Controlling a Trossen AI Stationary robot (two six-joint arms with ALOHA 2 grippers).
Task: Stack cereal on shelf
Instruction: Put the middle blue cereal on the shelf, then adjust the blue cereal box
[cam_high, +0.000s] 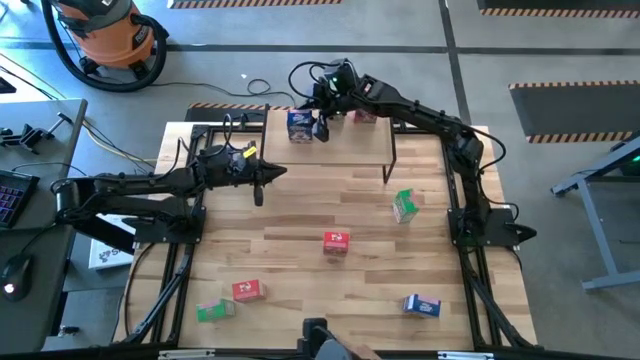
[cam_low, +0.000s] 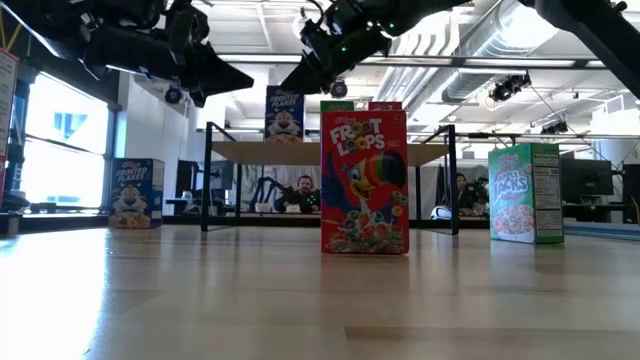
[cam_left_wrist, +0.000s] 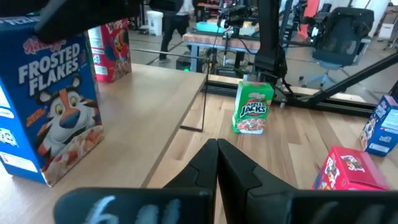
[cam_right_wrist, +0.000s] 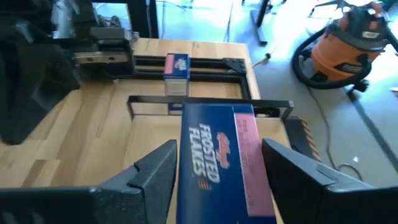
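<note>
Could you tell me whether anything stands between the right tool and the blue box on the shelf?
Nothing visible does: the right tool is open, straddling the blue Frosted Flakes box, which stands on the shelf.

Seven cereal boxes show in the high view: three red (cam_high: 336, 242), two green (cam_high: 404, 206), two blue (cam_high: 421, 305). One shelf (cam_high: 345, 145). Two arms.

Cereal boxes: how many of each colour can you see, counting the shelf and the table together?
Red boxes: 3 (shelf red box, middle red box, front red box)
Green boxes: 3 (shelf green box, right green box, front green box)
Blue boxes: 3 (shelf blue box, front blue box, back blue box)
Total: 9
</note>
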